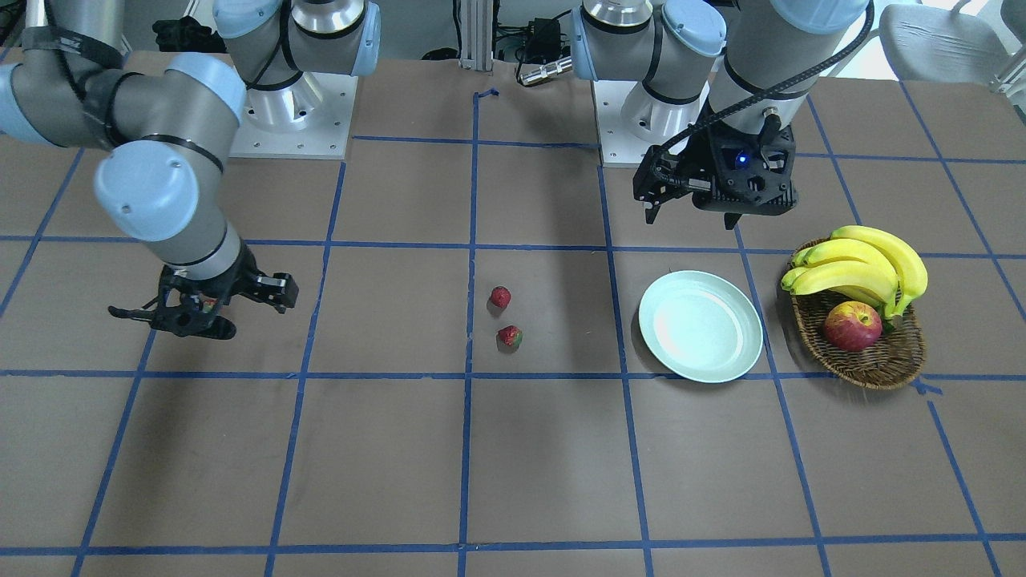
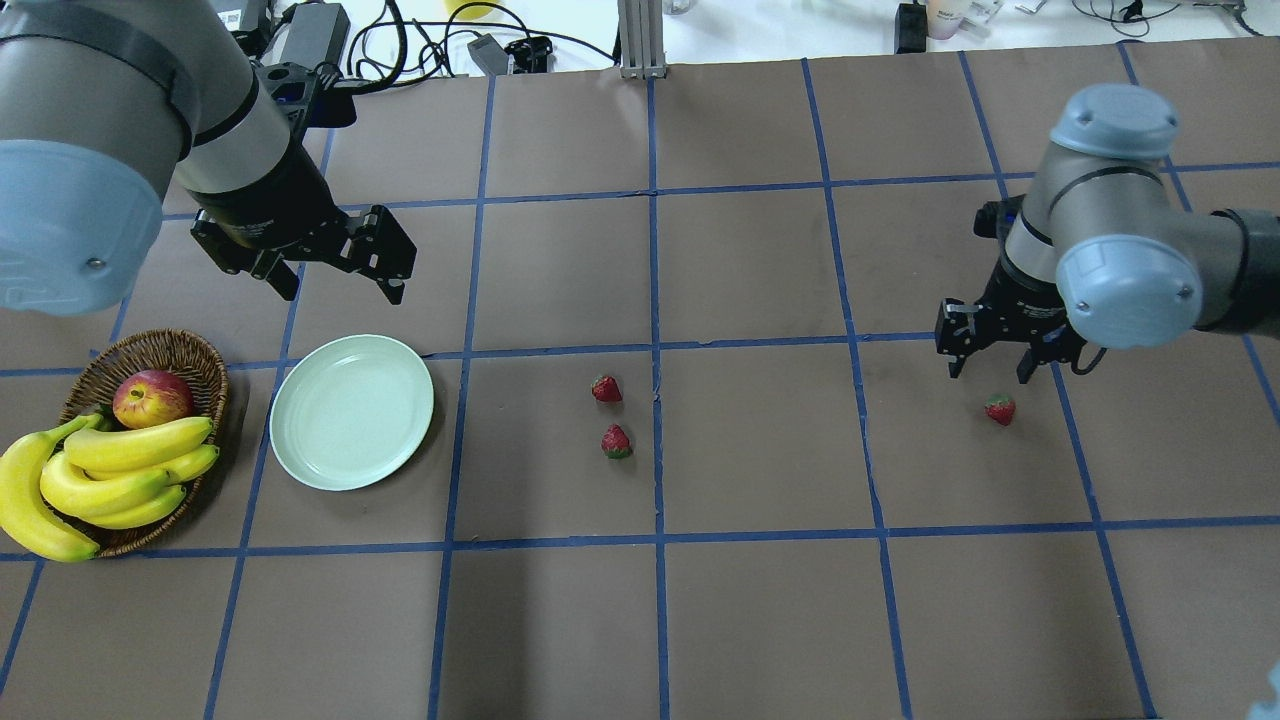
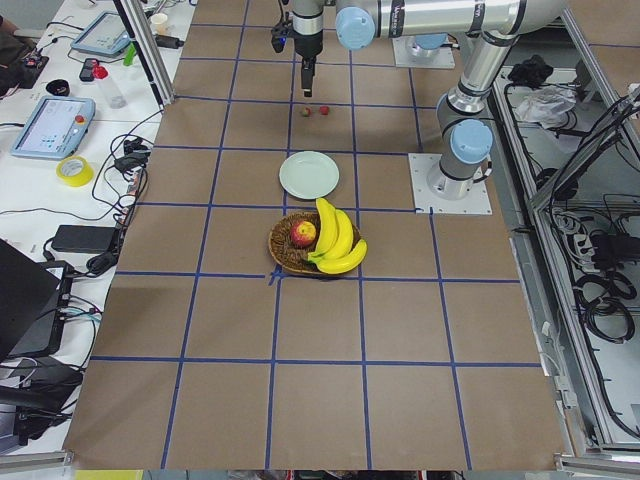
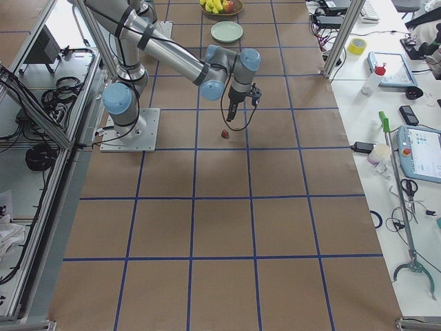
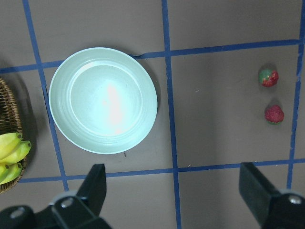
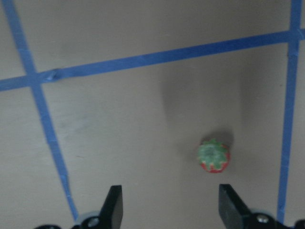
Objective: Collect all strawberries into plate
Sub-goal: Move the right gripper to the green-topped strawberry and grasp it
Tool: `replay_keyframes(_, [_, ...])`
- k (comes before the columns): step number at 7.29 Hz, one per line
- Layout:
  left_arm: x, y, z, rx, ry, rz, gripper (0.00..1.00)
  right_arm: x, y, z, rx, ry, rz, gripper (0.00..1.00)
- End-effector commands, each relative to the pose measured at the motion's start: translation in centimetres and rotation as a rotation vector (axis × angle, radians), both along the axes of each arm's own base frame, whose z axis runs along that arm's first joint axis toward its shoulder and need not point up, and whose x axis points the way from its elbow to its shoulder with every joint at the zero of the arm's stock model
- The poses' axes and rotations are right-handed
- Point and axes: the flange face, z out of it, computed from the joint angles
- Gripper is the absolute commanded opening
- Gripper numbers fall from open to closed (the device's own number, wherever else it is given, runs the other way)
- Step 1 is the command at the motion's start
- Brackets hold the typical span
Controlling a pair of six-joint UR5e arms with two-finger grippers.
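The pale green plate lies empty at the left of the table. Two strawberries sit close together near the table's middle; the left wrist view shows them to the right of the plate. A third strawberry lies alone on the right. My right gripper hangs open just above it, and in the right wrist view the berry sits ahead of the fingers, off towards the right one. My left gripper hovers open behind the plate, holding nothing.
A brown wicker basket with bananas and a red-yellow apple stands left of the plate, almost touching it. Blue tape lines grid the brown tabletop. Cables and devices lie beyond the far edge.
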Motion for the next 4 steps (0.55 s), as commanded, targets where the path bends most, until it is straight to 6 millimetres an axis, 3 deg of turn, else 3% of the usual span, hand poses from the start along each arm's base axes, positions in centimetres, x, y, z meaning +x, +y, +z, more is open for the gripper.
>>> replay_keyframes(1, [0.0,0.1,0.1,-0.002,0.000,0.001,1.00,-1.8,1.5,-2.3,0.005,-0.046,-0.030,0.70])
replay_keyframes(3, [0.1,0.1,0.2,-0.004,0.000,0.001,1.00,-2.0,0.4,-4.3,-0.051,-0.045,-0.031,0.70])
replay_keyframes(4, [0.0,0.0,0.0,-0.001,0.000,-0.001,1.00,-2.0,0.4,-4.5,-0.057,-0.044,-0.032,0.65])
